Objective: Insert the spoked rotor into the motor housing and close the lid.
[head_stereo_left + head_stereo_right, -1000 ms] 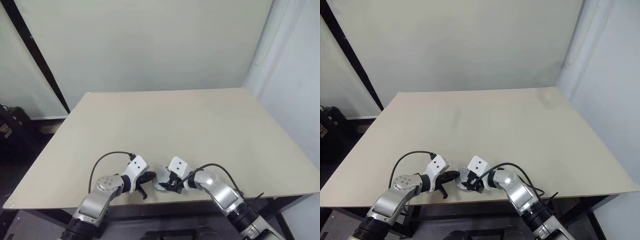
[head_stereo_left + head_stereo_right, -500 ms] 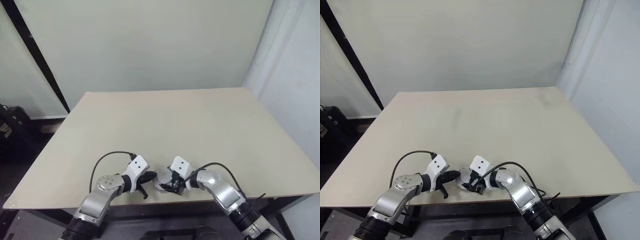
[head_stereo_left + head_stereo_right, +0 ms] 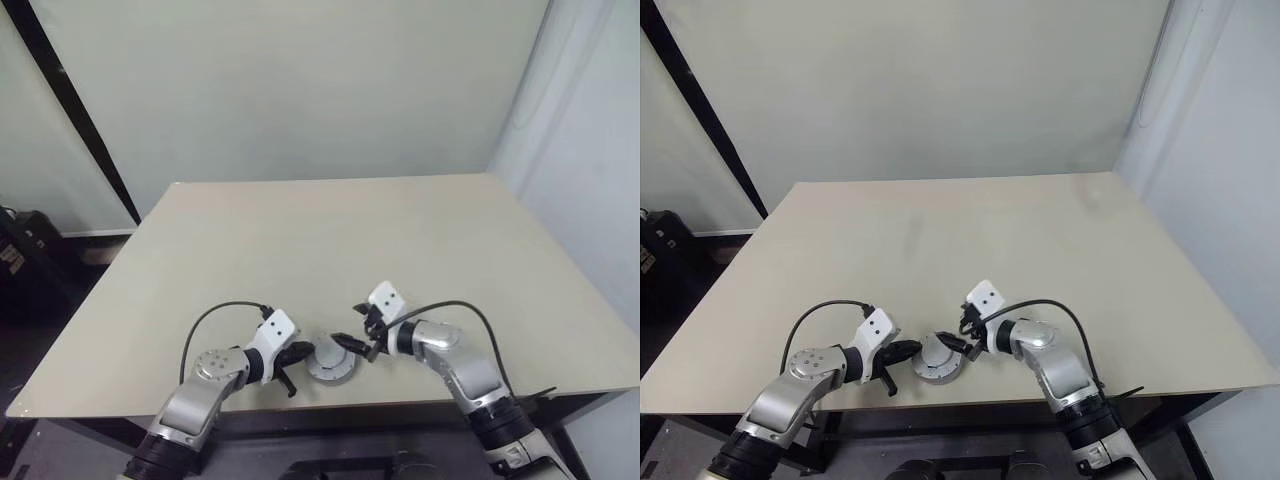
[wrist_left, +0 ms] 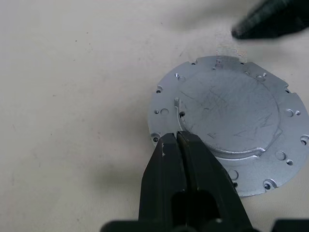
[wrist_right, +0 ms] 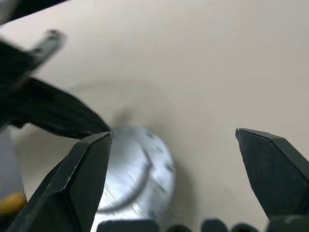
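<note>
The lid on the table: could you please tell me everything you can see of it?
The lid is a flat round disc of silver-grey metal with a scratched, raised centre and small holes around its stepped rim. It lies level near the table's front edge, apparently closing the assembly beneath. The left gripper, fingers shut, rests its tips at the rim nearest it. The right gripper stands open just beside it, not touching.

Scratched silver-grey lid [image 4: 231, 122] on beige table [image 3: 330, 240].
</note>
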Available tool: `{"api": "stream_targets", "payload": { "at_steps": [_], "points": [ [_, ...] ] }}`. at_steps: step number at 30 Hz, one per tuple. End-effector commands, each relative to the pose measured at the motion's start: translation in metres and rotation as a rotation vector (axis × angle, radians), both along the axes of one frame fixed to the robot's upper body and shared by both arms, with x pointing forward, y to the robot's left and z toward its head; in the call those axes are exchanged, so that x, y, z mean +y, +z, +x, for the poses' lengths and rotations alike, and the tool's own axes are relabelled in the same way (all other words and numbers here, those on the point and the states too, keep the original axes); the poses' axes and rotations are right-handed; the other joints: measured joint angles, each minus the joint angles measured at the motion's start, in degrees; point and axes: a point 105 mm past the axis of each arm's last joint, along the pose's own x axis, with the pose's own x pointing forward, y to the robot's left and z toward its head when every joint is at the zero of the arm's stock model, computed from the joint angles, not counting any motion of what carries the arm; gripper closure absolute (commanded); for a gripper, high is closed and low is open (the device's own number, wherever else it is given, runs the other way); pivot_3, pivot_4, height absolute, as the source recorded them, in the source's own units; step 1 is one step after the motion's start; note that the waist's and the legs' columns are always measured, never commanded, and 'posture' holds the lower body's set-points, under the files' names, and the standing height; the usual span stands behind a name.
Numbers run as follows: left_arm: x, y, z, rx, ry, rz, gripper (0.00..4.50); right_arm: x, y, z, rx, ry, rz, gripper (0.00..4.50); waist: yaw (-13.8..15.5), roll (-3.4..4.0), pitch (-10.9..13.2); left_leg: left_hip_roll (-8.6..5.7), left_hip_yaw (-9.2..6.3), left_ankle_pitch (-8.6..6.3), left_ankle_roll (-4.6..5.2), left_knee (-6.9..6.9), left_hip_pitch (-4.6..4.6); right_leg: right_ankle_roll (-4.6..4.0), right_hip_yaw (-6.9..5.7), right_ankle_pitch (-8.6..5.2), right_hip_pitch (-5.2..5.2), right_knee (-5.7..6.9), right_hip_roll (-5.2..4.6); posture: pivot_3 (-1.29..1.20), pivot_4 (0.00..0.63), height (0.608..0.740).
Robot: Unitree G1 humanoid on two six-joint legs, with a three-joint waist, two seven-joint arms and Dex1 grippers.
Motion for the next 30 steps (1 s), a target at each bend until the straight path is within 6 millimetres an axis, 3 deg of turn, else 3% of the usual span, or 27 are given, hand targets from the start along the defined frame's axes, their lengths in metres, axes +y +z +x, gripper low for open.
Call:
{"api": "stream_targets", "payload": {
  "at_steps": [1, 4, 8, 13, 30],
  "points": [
    [0.0, -0.01, -0.005, 0.041, -0.001, 0.019, 4.5, -0.016, 0.003, -0.006, 0.236, -0.076, 0.062, 0.03, 0.0, 0.0, 0.0, -0.01, 0.0, 0.0, 0.0, 0.0, -0.01, 0.0, 0.0, 0.0, 0.0, 0.0, 0.0, 0.0, 0.0, 0.74],
    [0.0, -0.01, -0.005, 0.041, -0.002, 0.017, 4.5, -0.025, -0.005, -0.015, 0.438, -0.15, 0.083, 0.03, 0.0, 0.01, 0.0, -0.02, 0.0, 0.0, 0.01, 0.0, -0.04, 0.0, 0.0, 0.0, -0.02, 0.0, -0.01, 0.0, 0.0, 0.74],
    [-0.002, -0.01, -0.005, 0.04, -0.006, 0.011, 4.5, -0.025, -0.007, -0.023, 0.692, -0.201, 0.248, 0.03, 0.0, 0.05, 0.0, -0.02, 0.0, 0.0, 0.01, 0.0, -0.06, 0.0, 0.0, 0.0, -0.06, 0.01, -0.01, 0.0, 0.0, 0.74],
    [-0.003, -0.009, -0.004, 0.038, -0.009, 0.009, 4.5, -0.018, -0.007, -0.027, 0.863, -0.206, 0.392, 0.03, 0.0, 0.07, 0.0, -0.06, 0.0, 0.0, 0.01, 0.02, -0.11, 0.01, 0.0, 0.01, -0.07, 0.01, -0.02, 0.0, 0.0, 0.74],
    [0.001, -0.008, -0.006, 0.038, -0.002, 0.016, 4.5, 0.003, -0.02, -0.024, 0.952, -0.233, 0.465, 0.03, -0.1, 0.16, -0.1, -0.08, 0.0, 0.0, 0.03, 0.02, -0.14, 0.13, 0.0, 0.08, -0.1, 0.01, -0.04, 0.0, 0.0, 0.74]
  ]
}}
